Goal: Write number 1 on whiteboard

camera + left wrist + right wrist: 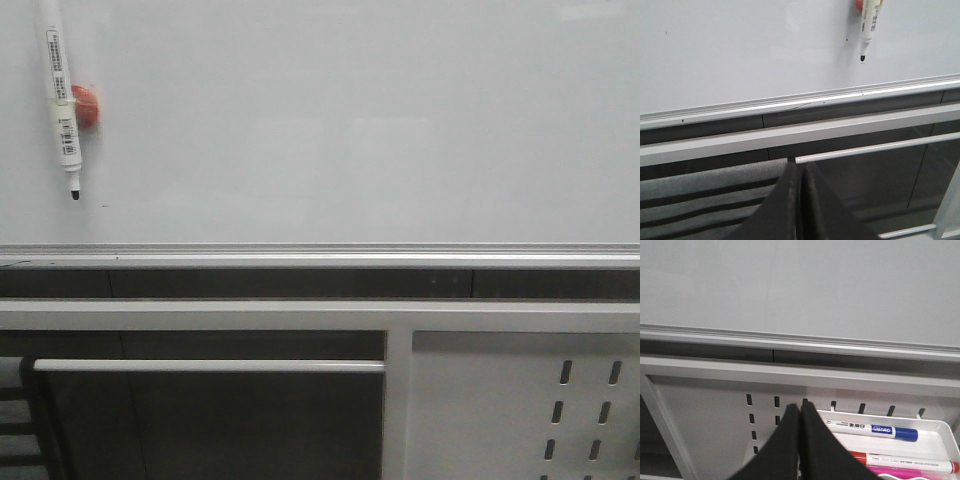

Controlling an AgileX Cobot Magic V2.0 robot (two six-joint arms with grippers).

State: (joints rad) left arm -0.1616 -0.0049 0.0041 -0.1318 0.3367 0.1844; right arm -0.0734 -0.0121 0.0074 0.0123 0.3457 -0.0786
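The whiteboard (350, 120) is white and bare, with no number 1 on it. A white marker (62, 95) hangs on the whiteboard near its upper left, tip down, with a red round thing (88, 105) behind it. Below the whiteboard's silver rail (320, 255) is a white panel with holes (530, 410). A tray (940, 432) by that panel holds a blue-capped marker (875, 429) and a red marker (905, 461). The left gripper (801, 172) and the right gripper (800, 415) are both pressed together, holding nothing.

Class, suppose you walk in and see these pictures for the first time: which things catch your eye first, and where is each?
First comes the marker, hanging tip-down at the upper left of the bare whiteboard, beside a small red holder. No stroke is written yet. In the right wrist view, a white tray below the board holds blue, red and pink markers, next to the shut right claw.
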